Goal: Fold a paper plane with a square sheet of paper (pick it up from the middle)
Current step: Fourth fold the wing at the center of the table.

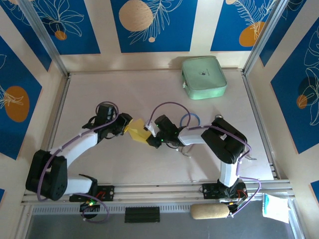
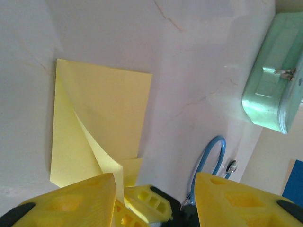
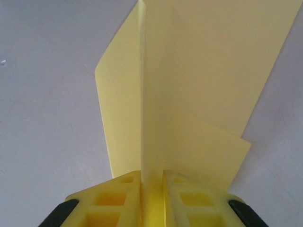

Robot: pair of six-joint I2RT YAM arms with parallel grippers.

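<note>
— Now, whereabouts for the square sheet of paper (image 1: 139, 133)?
— Sits at the middle of the top view, on the pale bench (image 1: 99, 89), right between the two tools. Lies mostly flat in the left wrist view, upper left of the frame, with one flap lifted off the surface and curling down toward the bottom edge.
— And the right tool (image 3: 152, 174)?
— Part open around a raised ridge of the sheet, bottom centre of the right wrist view. Has nothing but paper between the fingers. The ridge stands upright, with the yellow sides falling away to left and right.
— And the left tool (image 2: 155, 177)?
— Spread wide, along the bottom of the left wrist view. Grips nothing. Stands just beside the edge of the lifted flap; touching or not, cannot tell.
— Anything else lying about?
— Yes: mint-green case (image 1: 203, 77) at the upper right of the top view, well apart from the sheet. Also blue cable loop (image 1: 190, 119), just right of centre, near the right arm
</note>
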